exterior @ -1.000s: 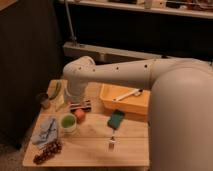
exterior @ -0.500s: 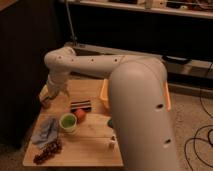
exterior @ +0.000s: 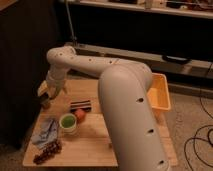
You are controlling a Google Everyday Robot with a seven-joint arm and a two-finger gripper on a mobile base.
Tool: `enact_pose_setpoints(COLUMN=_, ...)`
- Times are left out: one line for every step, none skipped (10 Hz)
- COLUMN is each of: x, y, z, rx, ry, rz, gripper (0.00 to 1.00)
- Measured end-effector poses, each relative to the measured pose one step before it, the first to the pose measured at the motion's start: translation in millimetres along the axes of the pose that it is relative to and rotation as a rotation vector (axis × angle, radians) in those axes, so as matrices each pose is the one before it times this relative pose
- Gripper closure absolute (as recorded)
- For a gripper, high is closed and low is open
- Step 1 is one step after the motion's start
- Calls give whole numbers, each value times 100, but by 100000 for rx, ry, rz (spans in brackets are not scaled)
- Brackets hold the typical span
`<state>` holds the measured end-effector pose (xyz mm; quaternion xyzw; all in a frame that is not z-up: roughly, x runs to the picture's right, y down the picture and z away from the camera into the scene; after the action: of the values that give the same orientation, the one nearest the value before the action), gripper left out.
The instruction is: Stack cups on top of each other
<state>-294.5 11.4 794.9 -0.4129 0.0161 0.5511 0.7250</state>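
The gripper hangs at the left of the frame, well above the far left edge of the wooden table, at the end of the white arm that sweeps up from the lower right, bends at upper left and drops down. Whether it is spread, pressed together or pinching something cannot be told from this view, and what lies directly under it is hidden. The only cup plainly in sight is the light green cup, upright on the table at lower left, below and to the right of the gripper and apart from it. An orange fruit sits just beside its upper right rim, with a dark striped object just behind the fruit. A crumpled blue cloth lies to the left of the cup, a dark cluster that looks like grapes is nearer the front corner, and a yellow tub stands at the right, half behind the arm. The white and the dark cups cannot be made out here; they may be hidden by the gripper. The green cup looks like light, stiff plastic with a smooth wall, so it will probably lift easily but could slide or tip if nudged. The best hold seems to be across the rim, one side inside and one outside, from the side away from the fruit. Nothing appears stacked yet, so the task looks to be at its start.
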Motion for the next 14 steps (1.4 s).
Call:
enact_pose_setpoints(x=-215, y=-110, z=365, rx=-90, ry=-73, rz=-99, gripper=20)
enact_pose_setpoints(x=-236, y=225, z=324, rx=1, ry=-98, rz=-583, gripper=20)
enact_pose_setpoints(x=-220, y=273, z=672, rx=317, ry=320, rz=-823, gripper=20)
enact_pose_setpoints(x=-220, y=273, z=454, rx=-402, ry=29, rz=-314, gripper=20)
enact_pose_setpoints(x=-310, y=-269, z=553, rx=-246, ry=-295, rz=619, gripper=20)
enact_pose_setpoints(x=-270, y=-515, z=632, rx=26, ry=-553, rz=1500, gripper=20)
enact_pose_setpoints(x=-227, y=-403, z=943, rx=18, ry=-832, rz=3119, gripper=20)
enact_pose_setpoints(x=-129, y=-210, z=892, rx=-189, ry=-653, rz=3411, gripper=20)
enact_pose_setpoints(x=-141, y=-395, z=548, rx=-59, ry=-851, rz=4018, gripper=20)
enact_pose_setpoints(x=-403, y=-1172, z=699, rx=662, ry=-1887, rz=7132, gripper=20)
enact_pose_setpoints(x=-201, y=-339, z=73, rx=150, ry=-942, rz=1990, gripper=20)
enact_pose_setpoints(x=-169, y=-61, z=94, rx=113, ry=-615, rz=696, gripper=20)
enact_pose_setpoints(x=-217, y=35, z=261, rx=126, ry=-364, rz=421, gripper=20)
enact_pose_setpoints(x=-142, y=120, z=385, rx=-96, ry=17, rz=202, gripper=20)
